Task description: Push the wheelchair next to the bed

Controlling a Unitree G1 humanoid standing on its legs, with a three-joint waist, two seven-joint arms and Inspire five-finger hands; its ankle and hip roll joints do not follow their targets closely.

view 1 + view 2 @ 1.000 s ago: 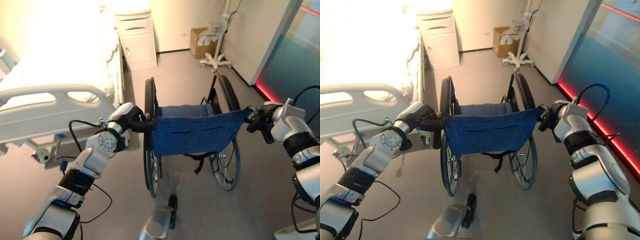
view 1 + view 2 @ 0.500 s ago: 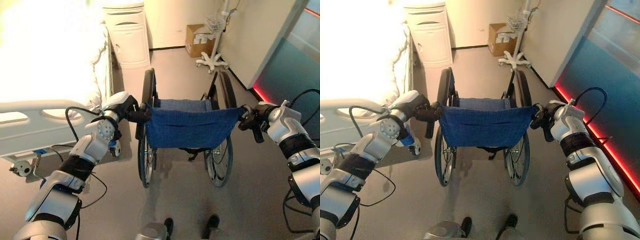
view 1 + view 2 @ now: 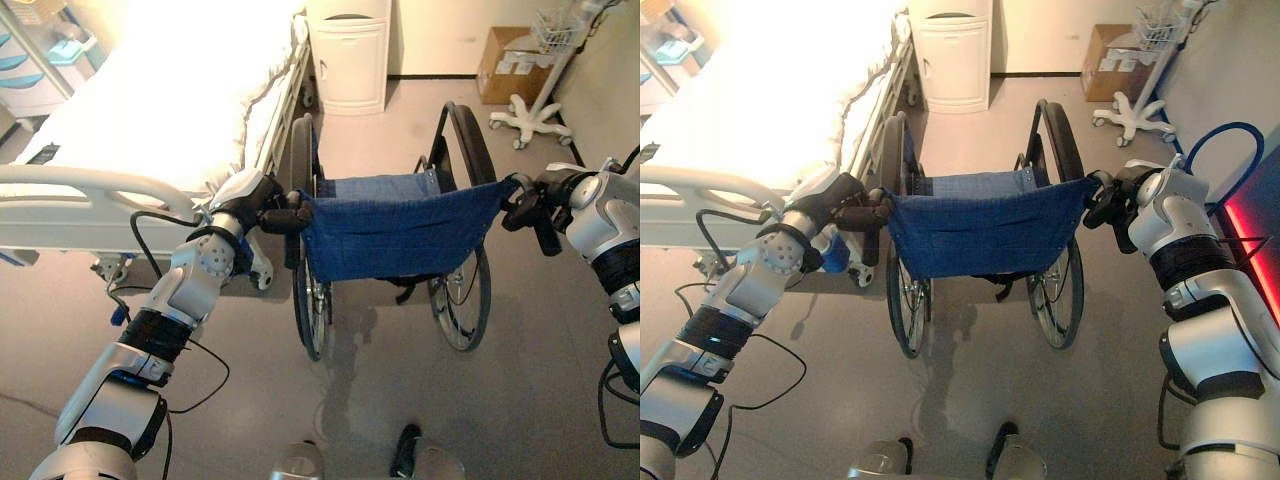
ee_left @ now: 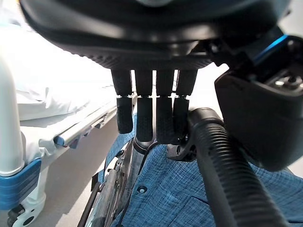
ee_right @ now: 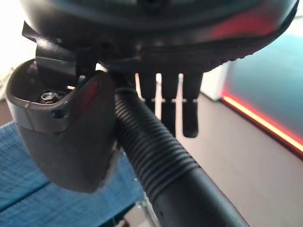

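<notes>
Wheelchair (image 3: pixel 395 240): blue fabric backrest and seat, black frame, two large spoked wheels, upright at centre frame, seen from behind. Its left wheel stands just beside the bed (image 3: pixel 150 110), white with a grey footboard rail, occupying the upper left of the frame.

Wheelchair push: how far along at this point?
Done: both push handles gripped, left hand and right hand curled round them. In hand: the wheelchair rolls beside the bed, left wheel near its rail. Left: final parking alongside, probably a little further forward.
</notes>
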